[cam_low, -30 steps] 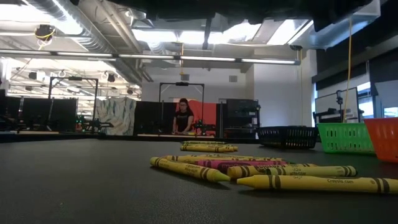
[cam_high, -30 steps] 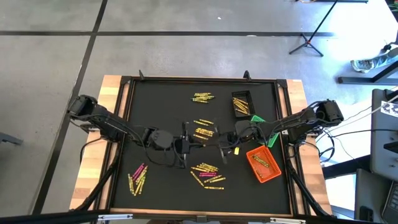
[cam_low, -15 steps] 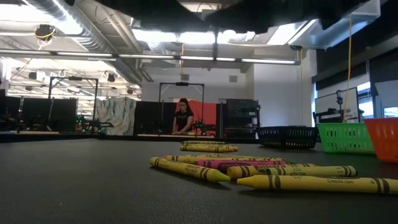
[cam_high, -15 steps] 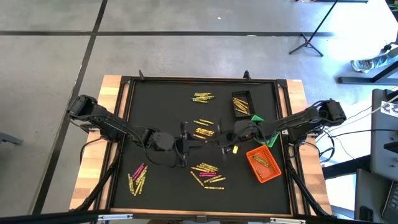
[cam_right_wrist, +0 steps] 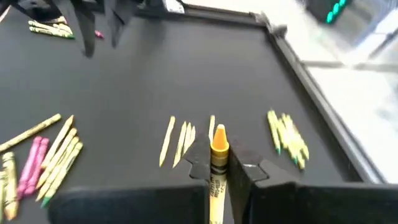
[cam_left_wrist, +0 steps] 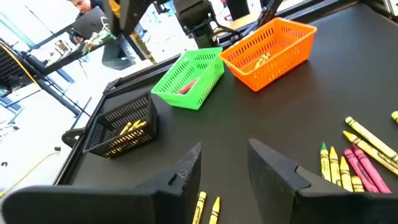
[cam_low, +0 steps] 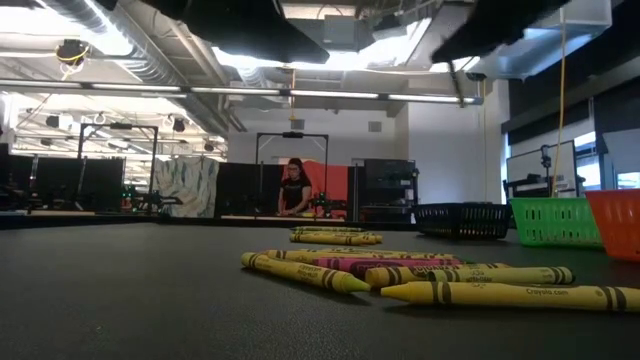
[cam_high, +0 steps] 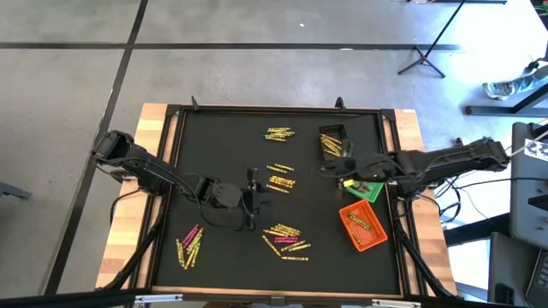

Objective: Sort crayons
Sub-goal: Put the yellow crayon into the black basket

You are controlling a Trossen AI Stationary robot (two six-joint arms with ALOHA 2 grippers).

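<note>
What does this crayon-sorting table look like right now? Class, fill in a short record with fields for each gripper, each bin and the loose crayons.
left gripper: open, empty, over the mat's middle
right gripper: shut on a yellow crayon, near the bins
black bin: holds yellow crayons
green bin: something reddish inside
orange bin: holds at least one yellow crayon
loose crayons: several clusters on the black mat, mostly yellow, some pink
</note>
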